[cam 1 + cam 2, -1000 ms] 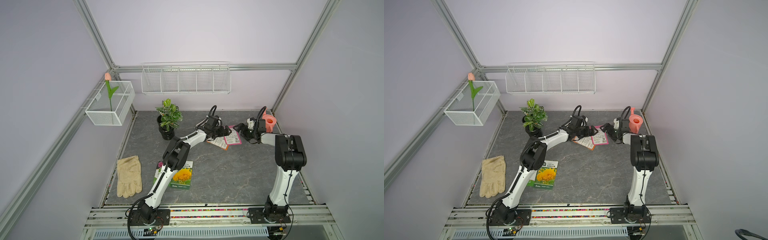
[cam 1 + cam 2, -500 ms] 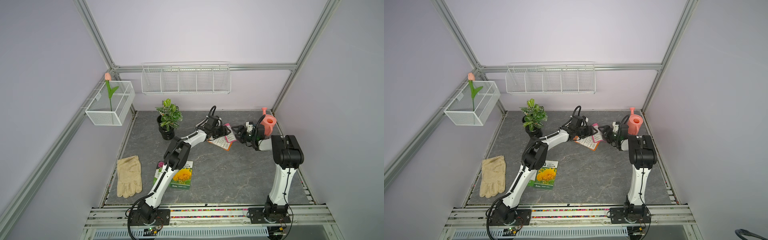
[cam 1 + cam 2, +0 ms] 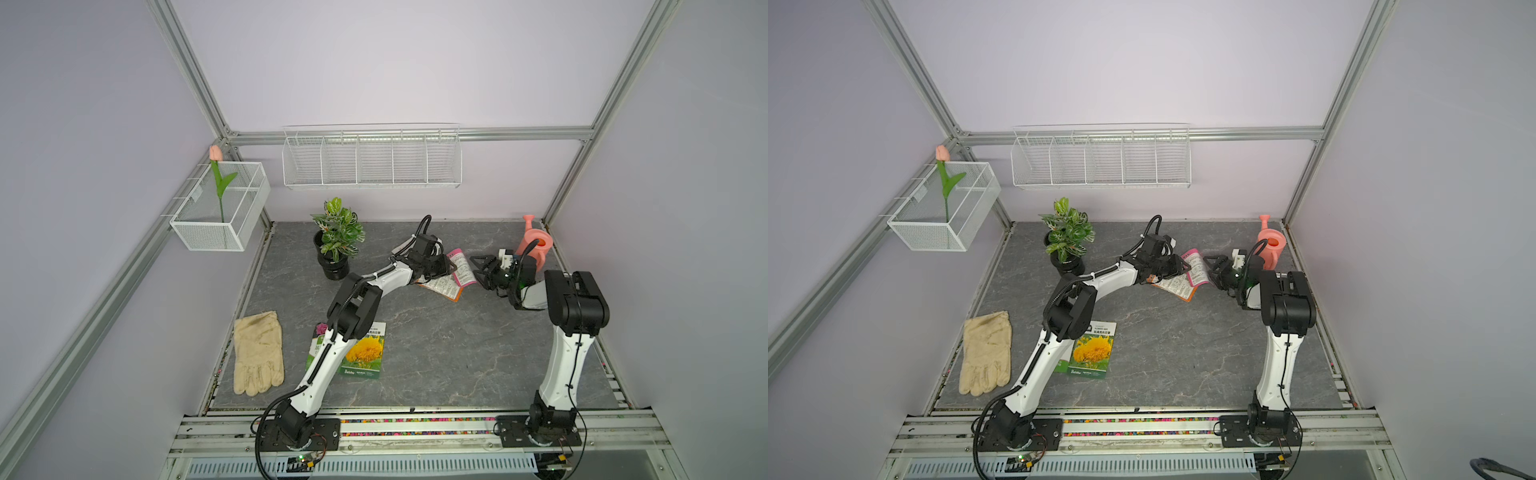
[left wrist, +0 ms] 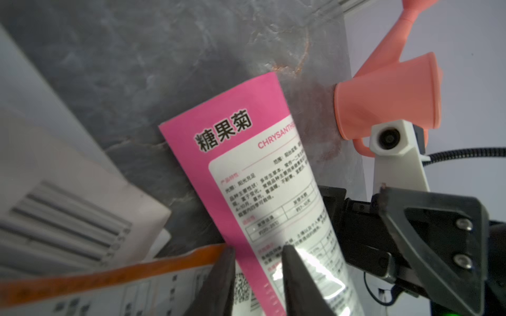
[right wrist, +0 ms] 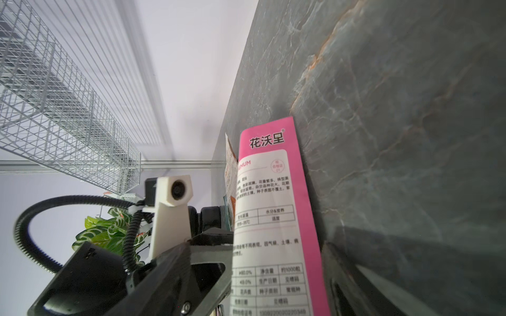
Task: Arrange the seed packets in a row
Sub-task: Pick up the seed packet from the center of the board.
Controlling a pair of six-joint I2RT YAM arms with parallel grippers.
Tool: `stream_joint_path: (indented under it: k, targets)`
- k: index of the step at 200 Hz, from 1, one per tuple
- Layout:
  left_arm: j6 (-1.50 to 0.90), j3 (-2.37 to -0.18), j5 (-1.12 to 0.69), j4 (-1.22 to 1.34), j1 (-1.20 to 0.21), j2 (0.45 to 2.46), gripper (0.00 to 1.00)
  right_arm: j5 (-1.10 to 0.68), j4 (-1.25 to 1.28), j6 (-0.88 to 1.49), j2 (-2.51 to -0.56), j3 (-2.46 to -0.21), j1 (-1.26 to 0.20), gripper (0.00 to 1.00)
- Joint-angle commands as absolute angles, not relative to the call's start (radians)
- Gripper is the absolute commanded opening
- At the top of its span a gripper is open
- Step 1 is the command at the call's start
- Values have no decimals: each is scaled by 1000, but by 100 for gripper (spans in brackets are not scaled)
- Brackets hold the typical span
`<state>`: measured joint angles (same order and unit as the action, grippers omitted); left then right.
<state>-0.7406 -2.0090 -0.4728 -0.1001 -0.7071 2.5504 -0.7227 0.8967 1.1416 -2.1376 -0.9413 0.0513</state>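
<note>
left gripper (image 4: 257,276) pinching pink packet (image 4: 246,175)

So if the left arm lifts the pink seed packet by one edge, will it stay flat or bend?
The pink seed packet will probably bend: in the left wrist view it already curves where the left gripper's fingers pinch it. It looks thin and light, so it should lift easily. Its glossy surface shows glare, so it may slip in a weak grip.

Both arms reach toward the rear of the table, the left gripper (image 4: 258,276) with fingers narrowly apart, facing the right gripper (image 3: 478,266), its jaws spread.
</note>
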Motion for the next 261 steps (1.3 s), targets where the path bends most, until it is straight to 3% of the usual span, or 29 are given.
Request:
stream_joint_path:
  k: [1, 22, 50, 76, 114, 153, 197, 235, 261]
  targets:
    - [-745, -1987, -485, -76, -706, 2496, 60, -743, 939, 1166, -2109, -920, 61, 78]
    - [-755, -1968, -490, -72, -706, 2490, 75, -744, 925, 1158, -2112, -920, 61, 78]
    - [-782, -1937, -504, -23, -706, 2483, 83, -749, 936, 1164, -2124, -914, 58, 77]
    - [-806, -1956, -525, -3, -706, 2497, 83, -765, 1016, 1222, -2143, -906, 51, 71]
    - [-793, -1948, -517, -19, -703, 2494, 83, -782, 1089, 1280, -2123, -885, 50, 53]
    - [-795, -1942, -512, -28, -699, 2498, 82, -797, 1150, 1308, -2107, -837, 48, 63]
    - [-794, -1959, -512, -60, -697, 2514, 82, -804, 1391, 1410, -2178, -772, 33, 59]
    - [-794, -1952, -517, -61, -693, 2509, 82, -755, 981, 1118, -2088, -767, 28, 70]
    - [-798, -1940, -520, -49, -692, 2502, 82, -574, 429, 804, -1939, -837, -9, 85]
